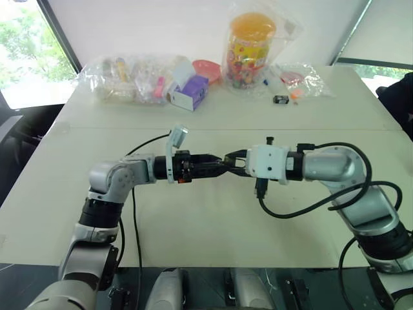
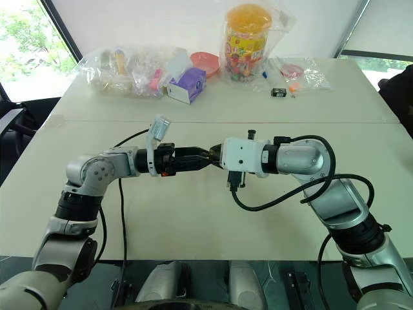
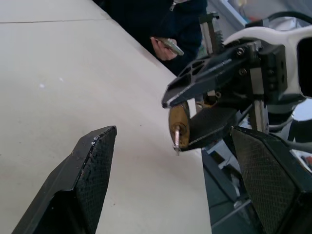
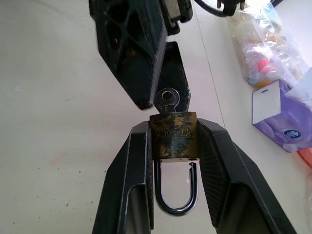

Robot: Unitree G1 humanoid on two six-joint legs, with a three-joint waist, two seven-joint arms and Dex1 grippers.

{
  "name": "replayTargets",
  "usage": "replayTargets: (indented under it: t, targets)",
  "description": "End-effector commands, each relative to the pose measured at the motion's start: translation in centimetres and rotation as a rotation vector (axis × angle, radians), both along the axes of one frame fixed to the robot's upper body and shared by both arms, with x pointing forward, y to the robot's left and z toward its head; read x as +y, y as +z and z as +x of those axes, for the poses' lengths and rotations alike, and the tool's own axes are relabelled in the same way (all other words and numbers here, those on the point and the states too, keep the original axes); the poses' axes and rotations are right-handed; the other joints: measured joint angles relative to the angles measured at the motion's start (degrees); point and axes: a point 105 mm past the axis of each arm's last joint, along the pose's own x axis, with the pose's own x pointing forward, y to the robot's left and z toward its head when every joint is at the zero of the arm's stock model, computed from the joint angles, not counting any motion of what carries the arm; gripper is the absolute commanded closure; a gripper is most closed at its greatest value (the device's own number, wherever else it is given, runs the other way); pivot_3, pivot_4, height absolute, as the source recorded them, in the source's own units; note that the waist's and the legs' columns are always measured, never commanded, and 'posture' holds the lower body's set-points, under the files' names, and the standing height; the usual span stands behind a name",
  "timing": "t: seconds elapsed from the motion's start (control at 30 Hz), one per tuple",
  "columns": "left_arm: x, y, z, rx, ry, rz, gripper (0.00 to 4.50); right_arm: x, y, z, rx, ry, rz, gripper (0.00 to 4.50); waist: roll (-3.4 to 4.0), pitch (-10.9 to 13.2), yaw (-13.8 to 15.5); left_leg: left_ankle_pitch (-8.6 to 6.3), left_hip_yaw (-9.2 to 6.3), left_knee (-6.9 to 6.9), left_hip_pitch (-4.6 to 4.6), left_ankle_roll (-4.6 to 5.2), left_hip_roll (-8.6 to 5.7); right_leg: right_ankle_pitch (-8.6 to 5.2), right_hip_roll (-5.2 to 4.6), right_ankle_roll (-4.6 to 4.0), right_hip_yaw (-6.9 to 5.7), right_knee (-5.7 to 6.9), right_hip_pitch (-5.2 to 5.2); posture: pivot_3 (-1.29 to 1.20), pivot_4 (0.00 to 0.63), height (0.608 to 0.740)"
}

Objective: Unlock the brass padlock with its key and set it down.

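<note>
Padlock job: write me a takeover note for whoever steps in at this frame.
Right gripper: shut on the padlock, held above the table between the two arms.
Left gripper: jaws open, right at the key, not gripping it.
Key: in the padlock's keyhole, sticking out toward the left gripper.
Done: the shackle has sprung open on one side, so the padlock looks unlocked.
Left: set the padlock down on the table and let go.
</note>
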Motion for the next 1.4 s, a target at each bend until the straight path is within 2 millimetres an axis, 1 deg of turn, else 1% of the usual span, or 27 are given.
replayTargets:
  t: [0.03,0.23,0.27,0.33,0.37,0.47,0.5,0.53,0.8,0.87,0.9,0.93,0.97,1.03,1.07,1.17,1.2,1.3,1.4]
  targets:
    - [-0.5,0.1,0.6,-0.054,0.029,0.011,0.65,0.3,0.9,-0.4,-0.061,0.020,-0.006,3.80,0.00,0.00,0.01,0.00,0.00,0.00,0.00,0.00,0.00,0.00,0.00,0.00,0.00,0.00,0.00,0.00,0.150,0.735]
    - [-1.3,-0.4,0.5,-0.060,0.015,0.012,0.65,0.5,1.0,-0.5,-0.065,0.026,-0.007,3.80,0.00,0.00,0.02,0.01,0.01,0.00,0.00,-0.01,-0.01,0.00,-0.01,0.00,0.01,-0.01,0.00,0.00,0.150,0.735]
    - [-1.4,-0.4,0.5,-0.061,0.013,0.015,0.87,0.5,1.0,-0.6,-0.066,0.027,-0.007,3.80,0.00,0.00,0.03,0.01,0.01,0.00,0.00,-0.01,-0.01,0.00,-0.01,0.00,0.01,-0.01,0.00,0.00,0.150,0.735]
    - [-1.6,-0.6,0.5,-0.061,0.011,0.017,1.53,0.5,1.1,-0.6,-0.068,0.027,-0.006,3.80,0.00,0.00,0.04,0.01,0.01,0.00,0.00,-0.01,-0.01,0.00,-0.01,0.00,0.01,-0.01,0.00,0.00,0.150,0.735]
    - [-1.7,-0.7,0.5,-0.063,0.009,0.019,1.99,0.5,1.1,-0.6,-0.070,0.028,-0.006,3.80,0.00,0.00,0.05,0.01,0.01,0.00,0.00,-0.01,-0.01,0.00,-0.02,0.00,0.01,-0.01,0.00,0.00,0.150,0.735]
    - [-1.7,-0.7,0.5,-0.059,-0.001,0.020,3.59,0.6,1.3,-0.7,-0.073,0.028,-0.008,3.80,0.00,0.00,0.06,0.01,0.01,0.00,0.00,-0.01,-0.02,0.00,-0.02,0.00,0.01,-0.01,0.00,0.00,0.150,0.735]
    - [-1.8,-0.7,0.5,-0.057,-0.006,0.019,4.08,0.6,1.3,-0.7,-0.074,0.028,-0.009,3.80,0.00,0.00,0.05,0.01,0.01,0.00,0.00,-0.01,-0.02,0.00,-0.02,0.00,0.01,-0.01,0.00,0.00,0.150,0.735]
    - [-1.8,-0.7,0.4,-0.055,-0.012,0.019,4.49,0.6,1.3,-0.7,-0.074,0.027,-0.010,3.80,0.00,0.00,0.04,0.01,0.01,0.00,0.00,-0.01,-0.02,0.00,-0.02,0.00,0.01,-0.01,0.00,0.00,0.150,0.735]
    - [-1.7,-0.8,-0.1,-0.035,-0.051,0.030,4.49,0.6,1.4,-0.9,-0.069,0.029,-0.011,3.80,0.00,0.00,0.02,0.01,0.01,0.00,0.00,-0.01,-0.01,0.00,-0.01,0.00,0.01,-0.01,0.00,0.00,0.150,0.735]
    - [-1.6,-0.7,0.0,-0.035,-0.051,0.028,4.50,0.6,1.4,-0.9,-0.059,0.026,-0.001,2.74,0.00,0.00,0.05,0.01,0.01,0.00,0.00,-0.01,-0.02,0.00,-0.02,0.00,0.01,-0.01,0.00,0.00,0.150,0.735]
    - [-1.3,-0.5,0.1,-0.043,-0.045,0.029,4.50,0.4,1.3,-1.1,-0.033,0.015,0.006,2.39,0.00,0.00,0.05,0.01,0.01,0.00,0.00,-0.01,-0.02,0.00,-0.02,0.00,0.01,-0.01,0.00,0.00,0.150,0.735]
    - [-1.1,-0.4,0.2,-0.048,-0.041,0.030,4.50,0.2,1.1,-1.1,-0.014,0.008,0.010,1.84,0.00,0.00,0.05,0.01,0.01,0.00,0.00,-0.01,-0.02,0.00,-0.02,0.00,0.01,-0.01,0.00,0.00,0.150,0.735]
    - [-0.9,-0.3,0.4,-0.050,-0.030,0.031,4.50,-0.1,1.0,-1.3,0.015,-0.002,0.014,1.45,0.00,0.00,0.07,0.01,0.01,0.00,0.00,-0.01,-0.02,0.00,-0.02,0.00,0.01,-0.01,0.00,0.00,0.150,0.735]
    - [-0.5,-0.3,0.7,-0.054,-0.019,0.037,4.50,-0.7,1.1,-1.4,0.055,-0.038,0.043,0.23,0.00,0.00,0.15,0.00,0.00,0.00,0.00,-0.01,-0.02,0.00,-0.03,0.00,0.00,-0.01,0.00,0.00,0.150,0.735]
    - [-0.4,-0.4,0.7,-0.058,-0.017,0.040,4.50,-1.0,1.3,-1.4,0.070,-0.059,0.063,0.05,0.00,0.00,0.12,0.00,0.01,0.00,0.00,-0.01,-0.02,0.00,-0.03,0.00,0.01,-0.02,0.00,0.00,0.150,0.735]
    - [0.0,-0.4,0.8,-0.064,-0.016,0.048,4.50,-1.7,2.1,-1.1,0.105,-0.118,0.160,0.05,0.00,0.00,0.08,0.00,0.01,0.00,0.00,-0.01,-0.02,0.00,-0.04,0.00,0.01,-0.01,0.00,0.00,0.150,0.735]
    - [0.0,-0.4,0.8,-0.065,-0.017,0.048,4.50,-1.7,2.3,-1.1,0.115,-0.127,0.186,0.70,0.00,0.00,0.08,0.00,0.01,0.00,0.00,-0.01,-0.01,0.00,-0.04,-0.01,0.01,-0.01,0.00,0.00,0.150,0.735]
    - [0.1,0.0,0.4,-0.068,-0.042,0.036,4.50,-1.7,2.5,-0.7,0.137,-0.175,0.259,2.10,0.00,0.00,0.02,0.00,0.00,-0.02,0.00,-0.01,-0.01,0.00,-0.04,-0.01,0.02,-0.01,0.00,0.00,0.150,0.735]
    - [0.0,0.3,0.1,-0.069,-0.064,0.028,4.50,-1.4,2.1,-0.4,0.141,-0.195,0.266,3.85,0.01,-0.01,0.02,0.00,0.01,-0.02,0.00,-0.01,0.00,0.00,-0.04,-0.01,0.02,-0.01,0.00,0.00,0.150,0.735]
